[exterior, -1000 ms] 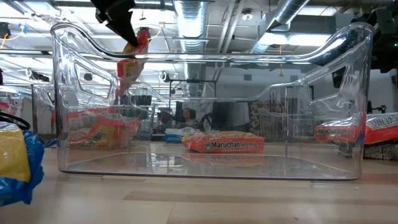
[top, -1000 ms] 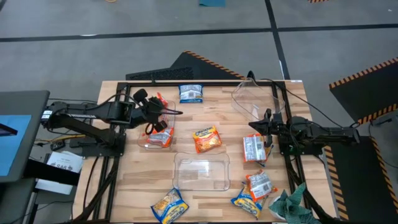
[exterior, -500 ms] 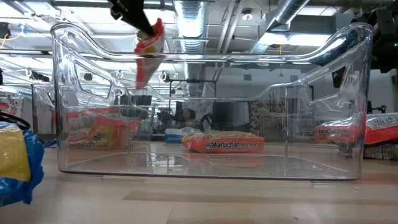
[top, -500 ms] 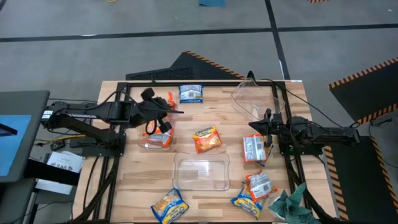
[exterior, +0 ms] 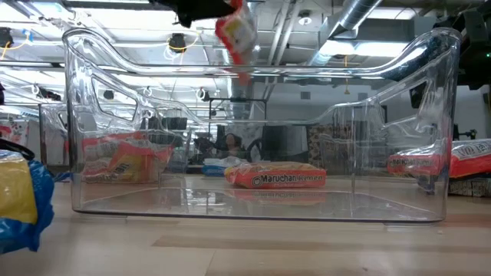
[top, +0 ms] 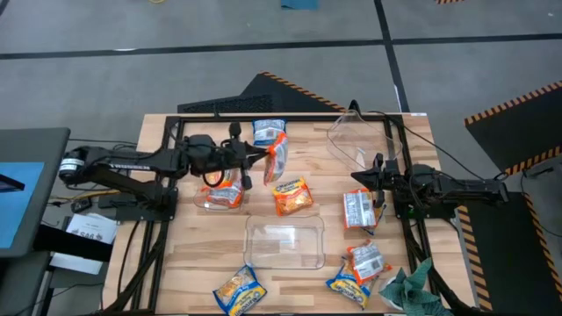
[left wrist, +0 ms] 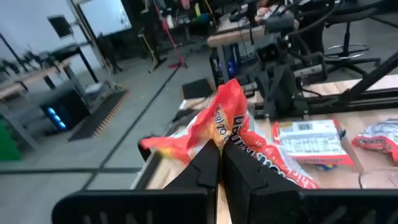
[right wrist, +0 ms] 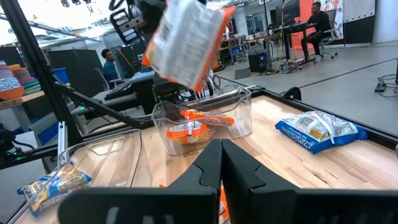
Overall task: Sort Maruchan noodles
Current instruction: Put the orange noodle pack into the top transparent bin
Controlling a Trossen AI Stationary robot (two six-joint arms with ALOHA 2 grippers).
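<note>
My left gripper (top: pixel 260 156) is shut on a red-orange Maruchan packet with a silver-white back (top: pixel 277 158), high above the table between the left clear tub (top: pixel 198 202) and a blue packet (top: pixel 270 132). The held packet also shows in the low view (exterior: pixel 236 27) and the right wrist view (right wrist: pixel 186 40). The left tub holds orange packets (top: pixel 226 193). An orange packet (top: pixel 291 195) lies on the table below the held one. My right gripper (top: pixel 364 178) is shut and empty at the right, beside a silver-backed packet (top: pixel 358 209). My left gripper pinches the packet by one crumpled edge (left wrist: pixel 214 138) between its two fingers. The fingers come about level from the table's left. The packet is lifted clear of the table and the tub, standing out past the fingertips, tilted, silver back toward the right arm.
An empty clear tub (top: pixel 284 262) stands at the table's middle front, another clear tub (top: pixel 351 132) at the far right. More packets lie at the front (top: pixel 239 290) (top: pixel 347 285) (top: pixel 367 261). A teal cloth (top: pixel 408 285) lies at the front right corner.
My left gripper has gone toward the table's right edge and a little up, from over the left tub to past its right rim. It stays shut on the red-orange packet, which has swung along with it, clear of the tub.
</note>
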